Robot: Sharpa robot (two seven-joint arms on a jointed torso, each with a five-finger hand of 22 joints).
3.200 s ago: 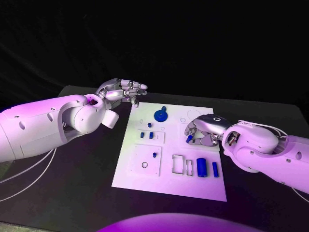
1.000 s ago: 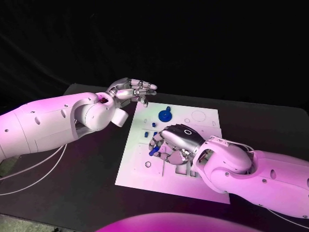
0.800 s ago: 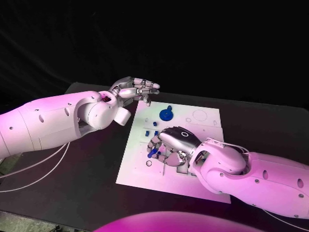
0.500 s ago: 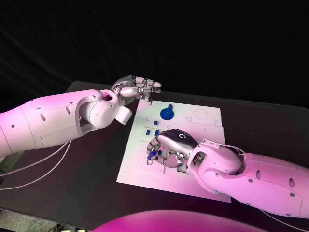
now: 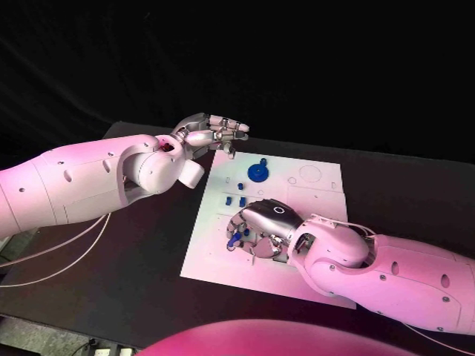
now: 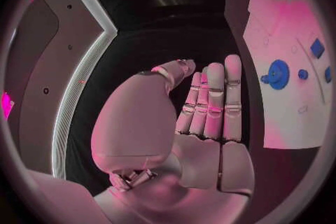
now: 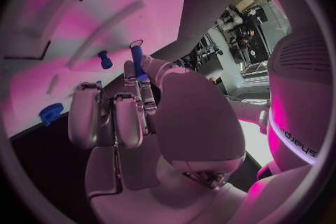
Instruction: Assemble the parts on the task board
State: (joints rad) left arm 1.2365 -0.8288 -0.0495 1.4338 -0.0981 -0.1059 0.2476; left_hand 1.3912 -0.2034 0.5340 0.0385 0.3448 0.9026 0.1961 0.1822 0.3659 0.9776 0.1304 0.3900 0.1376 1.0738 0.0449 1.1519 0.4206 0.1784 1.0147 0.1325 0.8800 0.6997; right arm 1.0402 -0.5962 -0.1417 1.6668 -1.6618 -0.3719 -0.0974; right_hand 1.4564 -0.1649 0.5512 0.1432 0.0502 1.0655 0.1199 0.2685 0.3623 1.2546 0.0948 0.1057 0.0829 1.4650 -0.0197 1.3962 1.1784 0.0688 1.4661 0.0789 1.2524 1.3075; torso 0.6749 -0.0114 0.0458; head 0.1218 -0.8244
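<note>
A small blue cylindrical part [image 7: 138,59] stands pinched upright between the fingertips of the right hand [image 5: 261,230], which hovers low over the lower-middle stretch of the white task board [image 5: 318,194] at the centre of the head view. In the right wrist view the part rises above the curled fingers [image 7: 84,115], with another small blue part [image 7: 104,59] standing on the board beyond it and a blue gear [image 7: 50,113] showing at the board's edge.

On the board's upper portion, just above centre of the head view, the blue gear [image 5: 258,173] sits beside faint circular outlines, and a cluster of small blue parts [image 5: 235,199] stands just below it, immediately above the right hand.

The left hand [image 5: 210,136] hangs above the board's upper-left corner, over the dark desk [image 5: 141,252]; the left wrist view shows its fingers [image 6: 213,103] extended and held side by side, thumb alongside, with nothing in the palm. That view also takes in the blue gear [image 6: 278,74] and a blue square part [image 6: 317,47] on the board.

The right arm [image 5: 409,278] sweeps in from the lower right of the frame, crossing the board's right edge.
</note>
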